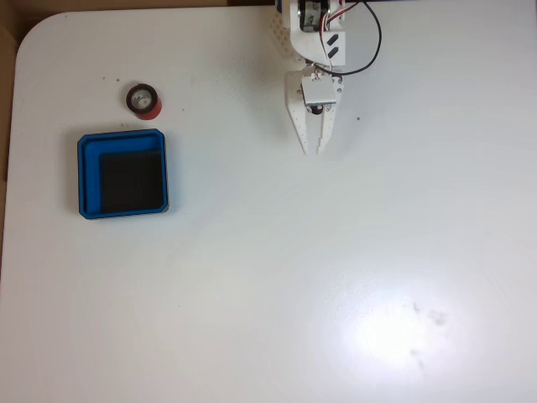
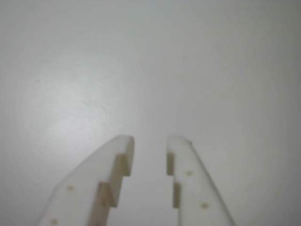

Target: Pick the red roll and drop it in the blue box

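In the fixed view the red roll (image 1: pixel 144 102) lies flat on the white table at the upper left, its dark ring face and pale centre turned up. Just below it sits the blue box (image 1: pixel 122 175), a shallow square tray with a black floor and nothing inside. My white gripper (image 1: pixel 313 152) hangs over bare table near the top centre, far to the right of both, its tips pointing down the picture. In the wrist view the fingers (image 2: pixel 117 165) stand a narrow gap apart, and nothing lies between them at the gripper (image 2: pixel 150 143).
The arm's base and black cable (image 1: pixel 369 50) sit at the top edge of the fixed view. White table (image 1: pixel 336 269) spreads below and to the right, with a bright glare patch at the lower right. The table's rounded corner (image 1: pixel 33 34) is at the upper left.
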Motion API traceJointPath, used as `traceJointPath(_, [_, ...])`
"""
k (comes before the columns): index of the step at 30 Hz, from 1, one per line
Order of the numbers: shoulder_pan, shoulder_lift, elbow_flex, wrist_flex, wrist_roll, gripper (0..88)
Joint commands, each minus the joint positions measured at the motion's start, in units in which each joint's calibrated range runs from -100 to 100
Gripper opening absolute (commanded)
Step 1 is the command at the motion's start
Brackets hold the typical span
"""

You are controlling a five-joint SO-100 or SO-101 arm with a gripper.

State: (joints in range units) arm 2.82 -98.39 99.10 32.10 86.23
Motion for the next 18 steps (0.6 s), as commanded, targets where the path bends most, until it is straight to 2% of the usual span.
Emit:
traceJointPath(1, [6.5, -0.4, 0.4, -0.3, 0.3, 0.7])
traceJointPath(12, [37.7, -0.4, 0.4, -0.3, 0.3, 0.7])
traceJointPath(18, [50.8, -0.4, 0.4, -0.3, 0.1, 0.7])
